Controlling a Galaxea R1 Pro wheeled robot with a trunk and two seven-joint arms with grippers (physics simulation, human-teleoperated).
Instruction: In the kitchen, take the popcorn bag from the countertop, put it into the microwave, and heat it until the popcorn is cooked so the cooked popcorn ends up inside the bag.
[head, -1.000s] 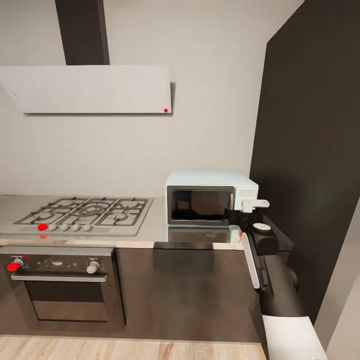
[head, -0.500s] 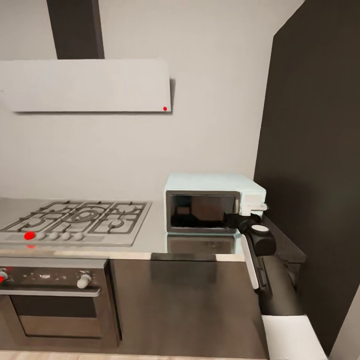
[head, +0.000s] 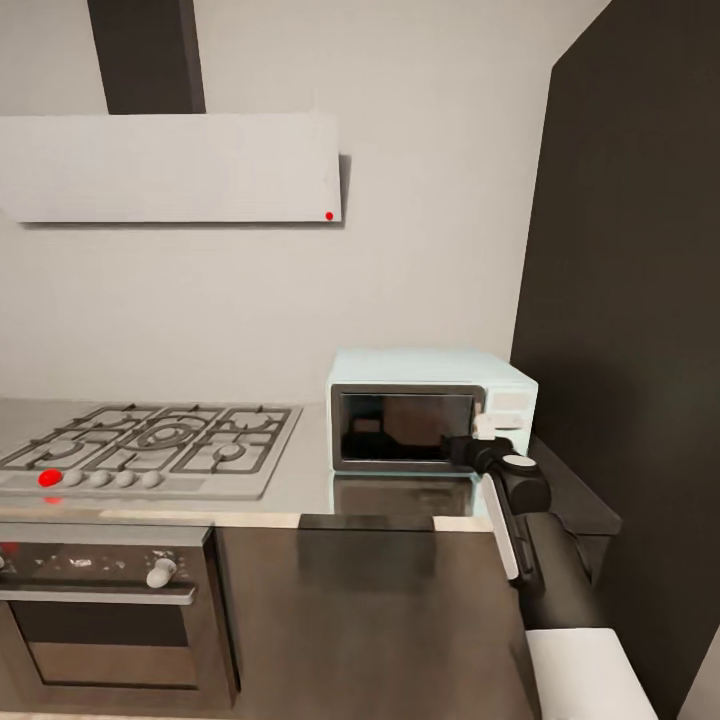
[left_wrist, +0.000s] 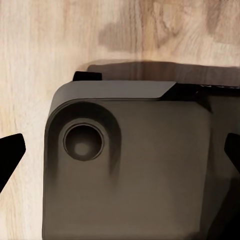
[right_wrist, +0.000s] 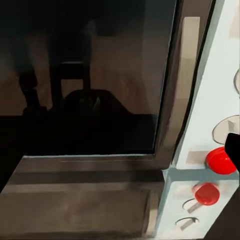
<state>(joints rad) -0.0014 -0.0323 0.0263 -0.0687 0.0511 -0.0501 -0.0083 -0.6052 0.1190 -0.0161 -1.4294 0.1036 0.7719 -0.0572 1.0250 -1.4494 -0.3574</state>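
The mint-blue microwave (head: 430, 408) stands on the steel countertop (head: 300, 482) against the dark tall cabinet, its dark glass door (right_wrist: 90, 80) closed. My right gripper (head: 481, 432) reaches to the lower right corner of the door, by the control panel (right_wrist: 215, 100). In the right wrist view one dark fingertip (right_wrist: 233, 148) sits at the edge next to a red dot (right_wrist: 219, 161), and the right gripper (right_wrist: 120, 150) looks open. My left gripper (left_wrist: 120, 152) hangs open over the robot's base and the wood floor. The popcorn bag and popcorn are out of view.
A grey gas hob (head: 150, 445) with black grates lies left of the microwave, with a steel oven (head: 100, 600) below it and a range hood (head: 170, 165) above. A dark tall cabinet (head: 630, 300) closes off the right side. Dark cabinet fronts (head: 360, 610) run under the worktop.
The head camera has moved closer, so the whole scene has shifted. My right gripper has dropped from beside the microwave's panel to the door's lower right corner.
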